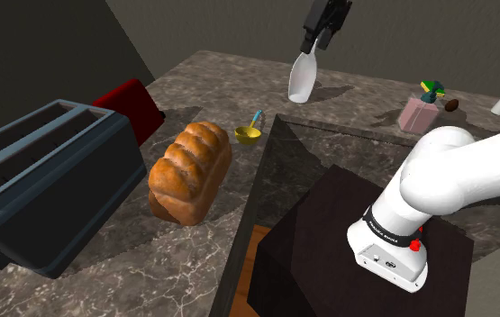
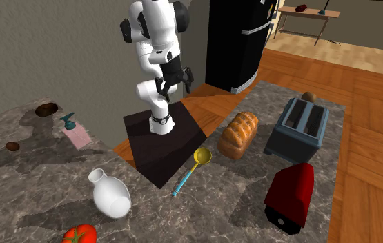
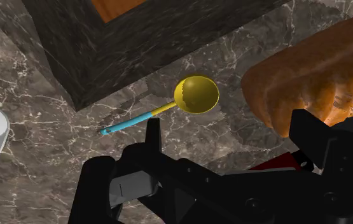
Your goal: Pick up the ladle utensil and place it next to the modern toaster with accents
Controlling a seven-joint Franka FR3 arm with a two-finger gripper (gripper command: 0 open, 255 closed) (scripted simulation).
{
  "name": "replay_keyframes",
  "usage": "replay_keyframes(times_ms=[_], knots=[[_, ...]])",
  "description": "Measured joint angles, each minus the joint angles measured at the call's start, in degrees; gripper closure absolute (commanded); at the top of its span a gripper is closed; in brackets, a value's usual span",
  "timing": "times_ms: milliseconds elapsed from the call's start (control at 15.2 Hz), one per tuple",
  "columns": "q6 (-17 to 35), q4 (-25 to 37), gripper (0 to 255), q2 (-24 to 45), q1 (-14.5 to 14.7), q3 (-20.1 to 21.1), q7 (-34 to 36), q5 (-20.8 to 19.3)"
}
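Note:
The ladle (image 1: 250, 133) has a yellow bowl and a thin blue handle. It lies on the dark marble counter between a bread loaf (image 1: 189, 171) and the counter's cut-out edge. In the second exterior view the ladle (image 2: 193, 166) sits just in front of the stand. My gripper (image 1: 318, 42) hangs open high above the counter, holding nothing. The wrist view looks down on the ladle (image 3: 196, 94), lying beyond the spread fingertips (image 3: 151, 137). A blue-grey two-slot toaster (image 1: 40, 180) and a red toaster (image 1: 131, 104) stand past the loaf.
A white vase (image 1: 304, 76) stands on the counter under the gripper in the shoulder view. A pink holder (image 1: 416, 113) stands behind the arm, and a tomato (image 2: 79, 235) lies near the vase (image 2: 110, 195). The dark stand (image 2: 159, 141) fills the cut-out. A black fridge (image 2: 238, 41) is behind.

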Motion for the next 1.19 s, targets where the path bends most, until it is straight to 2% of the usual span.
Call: replay_keyframes(times_ms=[198, 462, 1188], knots=[[1.91, -1.16, 0, 1.05, -0.91, 0.76, 2.74, 0.63], [8.53, -4.45, 0, 5.12, -3.32, 3.87, 12.13, 2.96], [28.05, -8.25, 0, 22.74, -9.85, 10.89, 38.15, 7.91]])
